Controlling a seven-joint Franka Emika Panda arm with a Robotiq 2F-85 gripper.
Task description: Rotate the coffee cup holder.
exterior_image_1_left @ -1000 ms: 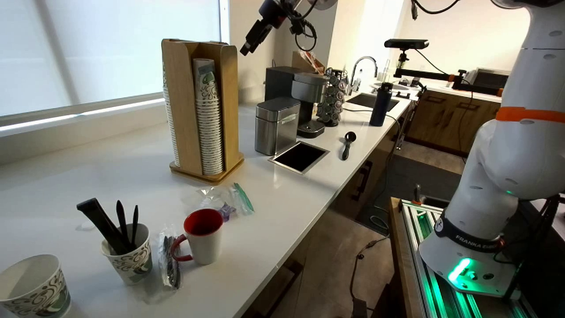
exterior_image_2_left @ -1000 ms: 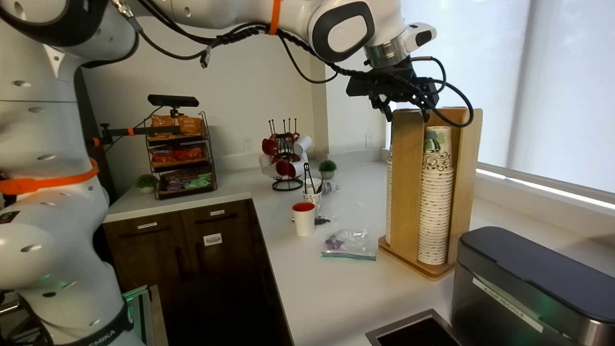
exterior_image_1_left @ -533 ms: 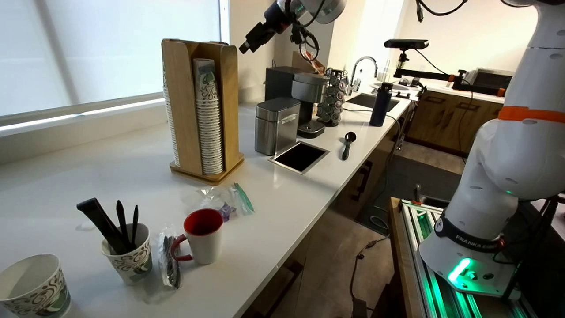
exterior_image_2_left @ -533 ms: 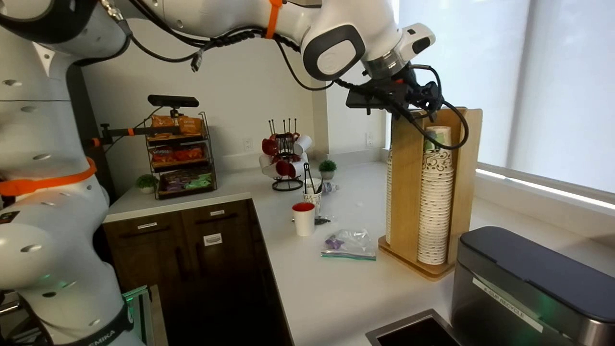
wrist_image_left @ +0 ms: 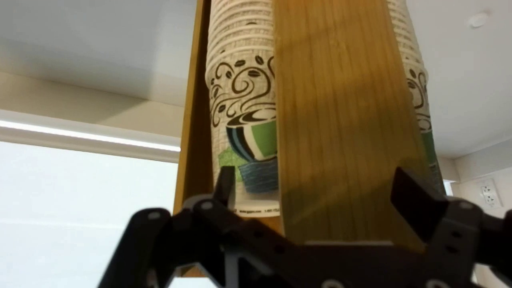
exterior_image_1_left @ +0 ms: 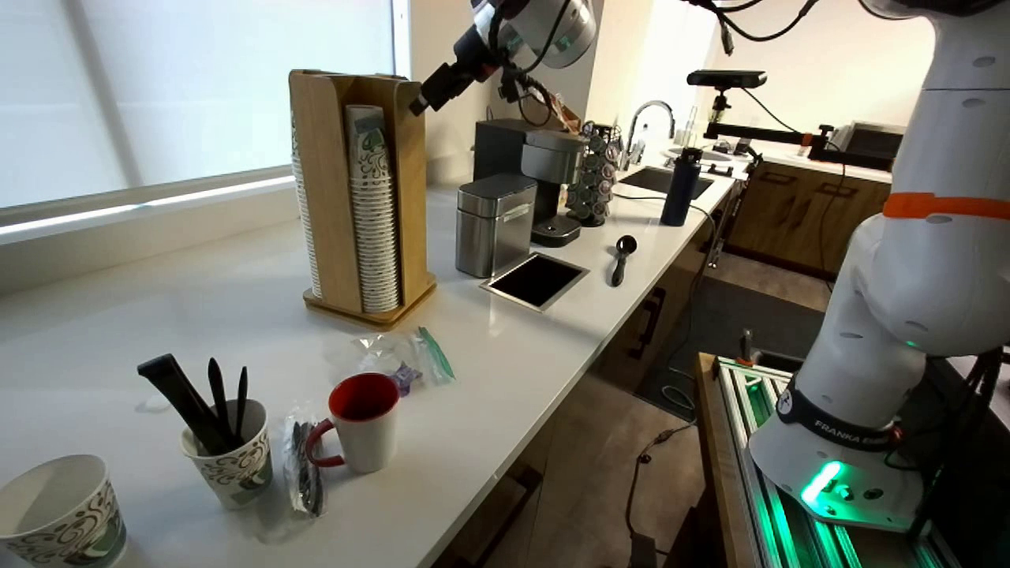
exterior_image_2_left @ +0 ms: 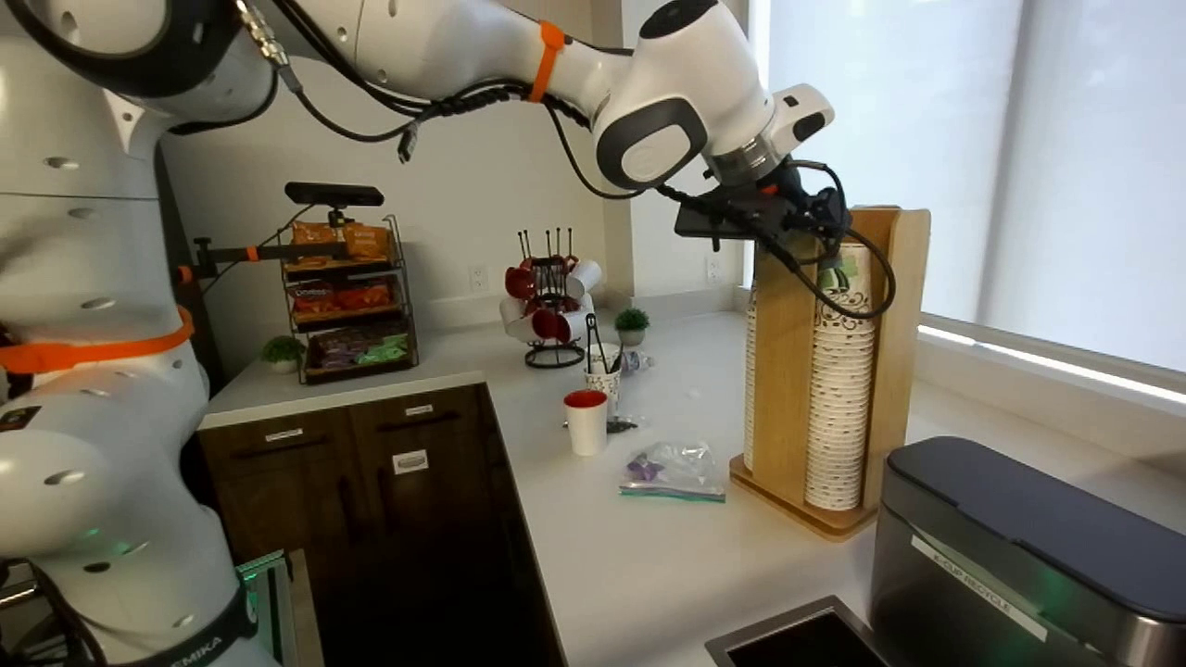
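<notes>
The coffee cup holder is a tall light-brown wooden rack with vertical stacks of white printed paper cups. It stands upright on the counter in both exterior views point(exterior_image_1_left: 327, 197) point(exterior_image_2_left: 778, 398). In the wrist view its wooden panel point(wrist_image_left: 340, 100) fills the middle, with a cup stack point(wrist_image_left: 244, 88) to its left. My gripper point(wrist_image_left: 314, 174) is open at the holder's upper part. Its left finger shows before the cup stack, its right finger before the panel's right edge. Its tips overlap the holder's upper edge in an exterior view point(exterior_image_1_left: 418, 105). Whether they touch it I cannot tell.
A grey metal canister point(exterior_image_1_left: 493, 229) and a square counter opening point(exterior_image_1_left: 538, 280) are beside the holder. A plastic bag point(exterior_image_2_left: 686, 468) and a white mug with red inside point(exterior_image_1_left: 371, 442) lie nearby. A paper cup with black utensils point(exterior_image_1_left: 237, 473) and a coffee maker point(exterior_image_1_left: 552, 158) also stand there.
My gripper has tilted and come down closer to the holder's upper part, its tips now overlapping it in an exterior view. The holder and the other objects have not moved.
</notes>
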